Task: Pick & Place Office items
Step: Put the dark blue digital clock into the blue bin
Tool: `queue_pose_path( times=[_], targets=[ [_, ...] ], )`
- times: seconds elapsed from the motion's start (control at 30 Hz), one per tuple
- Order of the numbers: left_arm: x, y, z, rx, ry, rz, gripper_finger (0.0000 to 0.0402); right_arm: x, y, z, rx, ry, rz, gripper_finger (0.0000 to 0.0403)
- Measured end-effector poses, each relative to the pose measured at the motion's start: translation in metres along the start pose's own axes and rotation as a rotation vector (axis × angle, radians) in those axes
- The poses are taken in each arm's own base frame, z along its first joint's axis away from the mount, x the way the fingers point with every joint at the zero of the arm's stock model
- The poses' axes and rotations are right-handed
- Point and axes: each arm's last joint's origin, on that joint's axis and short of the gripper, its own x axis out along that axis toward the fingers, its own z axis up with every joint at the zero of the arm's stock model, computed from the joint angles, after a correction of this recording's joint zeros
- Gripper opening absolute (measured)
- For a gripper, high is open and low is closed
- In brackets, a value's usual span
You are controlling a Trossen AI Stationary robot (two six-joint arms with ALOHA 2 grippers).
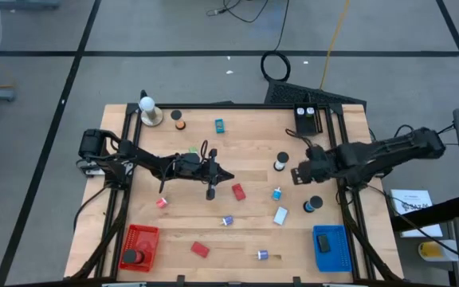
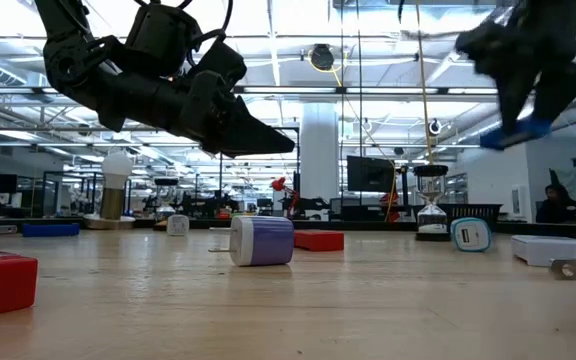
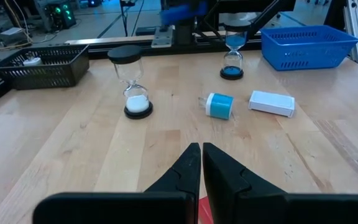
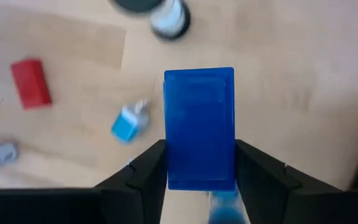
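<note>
Your right gripper [image 4: 199, 163] clamped on a blue block [image 4: 199, 124] between its fingers, raised above the table, your left gripper [image 3: 201, 163] pinched closed, empty, hovering short of the white hourglass [image 3: 132, 83].

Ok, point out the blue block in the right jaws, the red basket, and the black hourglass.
blue block [image 4: 199, 127], right wrist view, middle of its top face.
red basket [image 1: 143, 236], high view, bare mesh floor.
black hourglass [image 3: 135, 84], left wrist view, glass waist.
</note>
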Motion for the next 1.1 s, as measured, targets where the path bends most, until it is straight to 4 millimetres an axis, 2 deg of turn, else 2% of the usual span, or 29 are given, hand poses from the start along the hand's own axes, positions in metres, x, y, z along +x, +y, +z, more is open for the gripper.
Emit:
queue_pose_path(
  times=[0.27,0.53,0.7,0.8,1.1],
  targets=[
    [0.0,0.0,-0.001,-0.001,0.006,0.0,0.0026,-0.034,0.012,-0.057,0.057,0.075,-0.003,0.0159],
    [0.0,0.0,-0.001,0.0,0.011,0.0,0.0026,-0.041,0.023,-0.123,0.092,0.127,-0.064,0.0159],
    [0.0,0.0,-0.002,0.001,0.018,-0.001,0.0026,-0.033,0.019,-0.161,0.059,0.191,-0.174,0.0159],
    [0.0,0.0,-0.002,0.0,0.025,-0.001,0.0026,-0.026,0.017,-0.173,0.029,0.206,-0.237,0.0159],
    [0.0,0.0,-0.003,-0.002,0.031,-0.002,0.0026,-0.014,0.008,-0.188,0.013,0.205,-0.415,0.0161]
  ],
)
